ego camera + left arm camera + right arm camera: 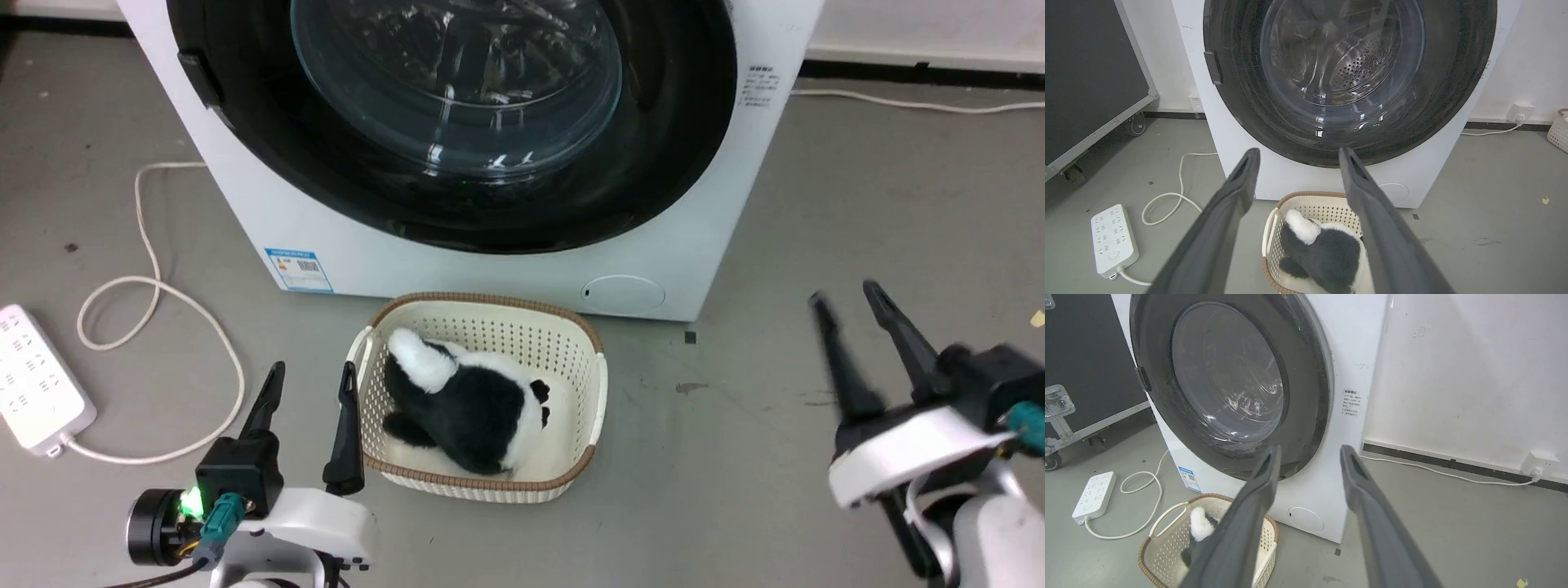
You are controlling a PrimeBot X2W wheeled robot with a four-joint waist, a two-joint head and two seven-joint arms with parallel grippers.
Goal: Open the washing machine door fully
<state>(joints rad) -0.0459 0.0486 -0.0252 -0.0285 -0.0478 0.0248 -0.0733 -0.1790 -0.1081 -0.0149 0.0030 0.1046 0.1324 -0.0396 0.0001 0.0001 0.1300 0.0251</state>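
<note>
Grey floor [857,212], white wall [1453,367] behind. Glossy washing machine door [669,163] closed. My left gripper [313,367], right gripper [844,292]: fingers spread, grasping nothing. On floor: basket [490,300], power strip [33,376].

Floor [857,204]: smooth grey, scuffed and stained in spots; a small yellow scrap [1545,200] lies on it.
Wall [1453,367]: plain white, lightly marked, with a black baseboard [1412,455] at its foot.
Wall socket [1537,464]: white, just above the baseboard; a white cable [1453,475] runs from it along the floor.
Power strip [33,380]: white, flat on the floor, its cord [147,286] looping beside it.
Flight case [1086,73]: black, metal-edged, on casters [1135,124].
Light: even and soft.
</note>
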